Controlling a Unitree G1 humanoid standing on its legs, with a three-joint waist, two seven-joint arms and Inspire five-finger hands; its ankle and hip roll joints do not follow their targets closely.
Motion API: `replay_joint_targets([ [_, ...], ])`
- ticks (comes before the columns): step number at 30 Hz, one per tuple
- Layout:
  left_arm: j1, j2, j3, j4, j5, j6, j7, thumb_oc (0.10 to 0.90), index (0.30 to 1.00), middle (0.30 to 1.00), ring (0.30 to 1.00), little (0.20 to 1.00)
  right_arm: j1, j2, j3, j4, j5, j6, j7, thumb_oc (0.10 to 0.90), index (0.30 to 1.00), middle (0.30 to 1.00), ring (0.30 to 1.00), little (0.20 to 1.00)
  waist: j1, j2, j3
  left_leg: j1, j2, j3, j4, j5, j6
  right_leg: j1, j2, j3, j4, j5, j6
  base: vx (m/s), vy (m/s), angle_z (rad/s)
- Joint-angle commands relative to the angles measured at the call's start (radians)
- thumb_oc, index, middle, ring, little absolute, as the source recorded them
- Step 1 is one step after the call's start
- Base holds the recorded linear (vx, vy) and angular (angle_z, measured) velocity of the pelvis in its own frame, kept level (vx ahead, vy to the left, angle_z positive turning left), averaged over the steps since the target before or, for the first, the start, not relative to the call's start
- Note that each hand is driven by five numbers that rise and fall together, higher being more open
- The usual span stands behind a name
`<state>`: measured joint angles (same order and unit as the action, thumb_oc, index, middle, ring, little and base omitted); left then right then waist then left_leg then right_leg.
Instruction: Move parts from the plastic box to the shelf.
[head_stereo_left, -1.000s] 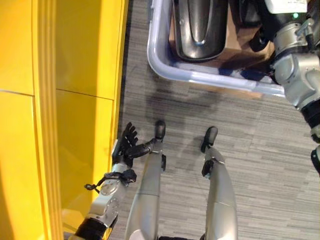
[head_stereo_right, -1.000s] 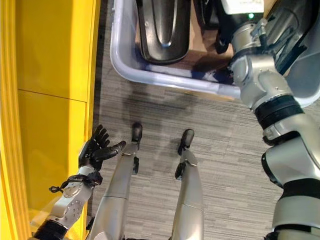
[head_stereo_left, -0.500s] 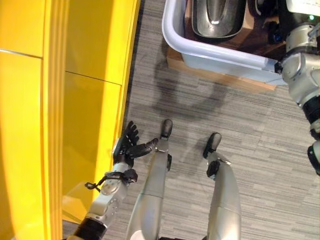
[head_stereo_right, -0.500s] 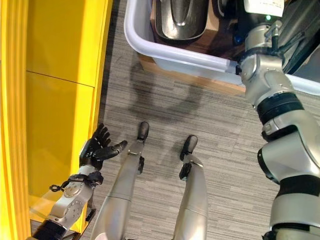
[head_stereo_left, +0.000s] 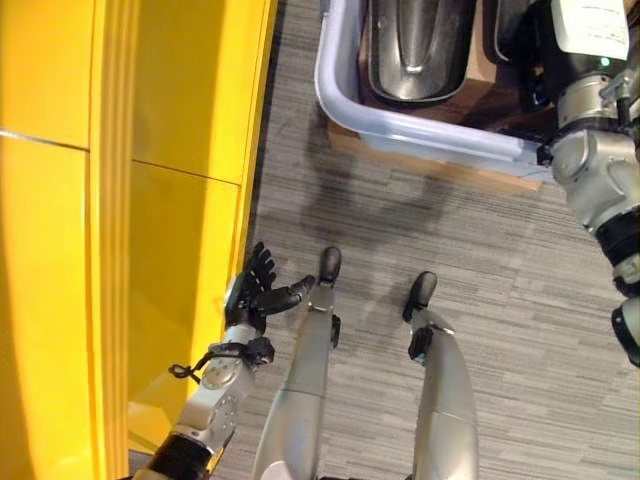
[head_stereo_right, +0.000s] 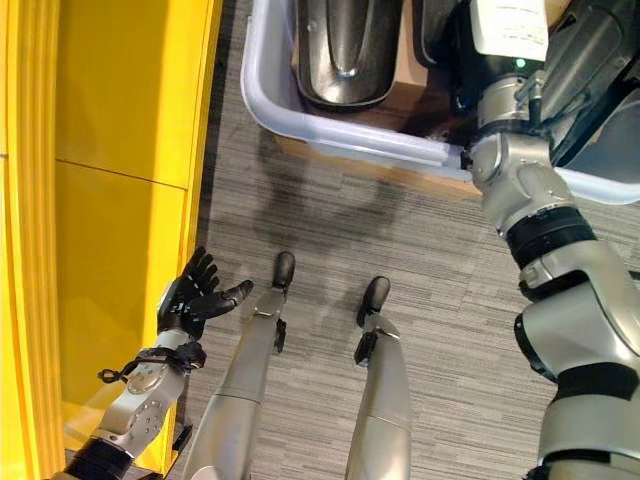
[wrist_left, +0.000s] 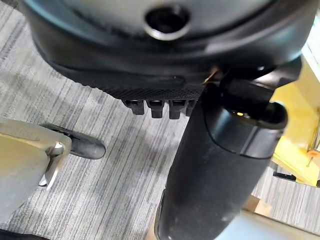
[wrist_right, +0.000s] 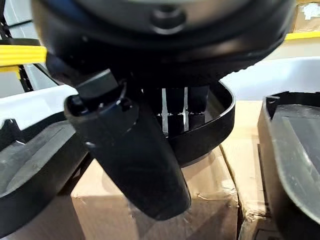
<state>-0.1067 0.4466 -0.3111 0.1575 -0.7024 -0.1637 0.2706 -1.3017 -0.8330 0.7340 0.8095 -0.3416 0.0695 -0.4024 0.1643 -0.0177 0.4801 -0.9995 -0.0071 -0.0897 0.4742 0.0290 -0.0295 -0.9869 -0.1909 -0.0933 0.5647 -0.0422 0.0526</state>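
From my remote seat, the plastic box (head_stereo_right: 330, 130) runs off the top edge, its dark parts (head_stereo_right: 345, 50) cropped; the right hand (wrist_right: 150, 150) (fingers reaching behind a part's rim) stays unreadable.

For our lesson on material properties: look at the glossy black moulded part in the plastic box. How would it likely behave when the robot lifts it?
The black part looks like a thin, hollow shell, so probably rigid and light for its bulk. Its glossy, curved surface may be slippery. Long and rounded, it could rock or tilt if grasped off-centre.

silver-grey arms, dark left hand (head_stereo_left: 252, 296).
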Motion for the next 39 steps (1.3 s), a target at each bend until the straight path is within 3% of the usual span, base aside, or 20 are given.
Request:
replay_joint_targets([
  [1,0.019,0.002,0.033,-0.053,-0.001,-0.063,-0.003,0.9,1.0,1.0,1.0,1.0,0.028,-0.002,0.022,0.012,-0.003,-0.005,0.001,0.4,0.3,0.3,0.3,0.3,0.018,0.017,0.04,-0.003,0.004,-0.004,0.068,-0.097,0.022,0.125,-0.005,-0.01,-0.051,-0.061,0.026,-0.11,0.01,-0.03],
  [6,0.021,0.002,0.041,-0.041,0.001,-0.058,-0.005,0.9,1.0,1.0,1.0,1.0,0.07,-0.022,-0.038,-0.077,0.008,-0.009,-0.018,0.4,0.3,0.3,0.3,0.3,0.011,0.006,0.04,0.042,0.008,-0.002,0.054,-0.094,0.022,0.169,-0.004,-0.016,-0.056,-0.06,0.026,-0.03,-0.015,0.05],
  [11,0.041,0.02,0.065,-0.022,0.009,-0.038,-0.029,0.9,1.0,1.0,1.0,1.0,0.175,-0.101,-0.131,-0.293,-0.043,-0.024,-0.001,0.4,0.3,0.3,0.3,0.3,0.004,-0.025,0.04,0.197,0.019,-0.009,-0.028,-0.074,0.017,0.332,0.0,-0.031,-0.129,-0.045,0.033,-0.04,-0.039,0.02],
  [19,0.076,0.03,0.105,-0.01,0.017,-0.016,-0.058,0.9,1.0,1.0,1.0,1.0,0.264,-0.142,-0.22,-0.466,-0.09,-0.039,0.03,0.4,0.3,0.3,0.3,0.3,-0.001,-0.05,0.034,0.366,0.027,-0.017,-0.123,-0.043,0.01,0.505,0.001,-0.042,-0.216,-0.024,0.039,0.0,-0.038,-0.02],
  [31,0.168,0.06,0.141,-0.004,0.023,0.023,-0.122,0.9,1.0,1.0,1.0,1.0,0.443,-0.124,-0.356,-0.662,-0.124,-0.083,0.063,0.4,0.3,0.3,0.3,0.3,-0.016,-0.059,-0.07,0.522,0.045,-0.027,-0.227,-0.004,0.007,0.649,0.008,-0.055,-0.312,-0.003,0.047,0.04,-0.019,0.02],
  [39,0.241,0.076,0.17,0.023,0.037,0.057,-0.163,0.9,1.0,1.0,1.0,1.0,0.603,-0.086,-0.412,-0.777,-0.125,-0.12,0.136,0.4,0.3,0.3,0.3,0.3,-0.024,-0.062,-0.175,0.664,0.077,-0.031,-0.332,0.025,0.001,0.777,0.012,-0.068,-0.385,-0.004,0.06,0.07,-0.02,-0.02],
])
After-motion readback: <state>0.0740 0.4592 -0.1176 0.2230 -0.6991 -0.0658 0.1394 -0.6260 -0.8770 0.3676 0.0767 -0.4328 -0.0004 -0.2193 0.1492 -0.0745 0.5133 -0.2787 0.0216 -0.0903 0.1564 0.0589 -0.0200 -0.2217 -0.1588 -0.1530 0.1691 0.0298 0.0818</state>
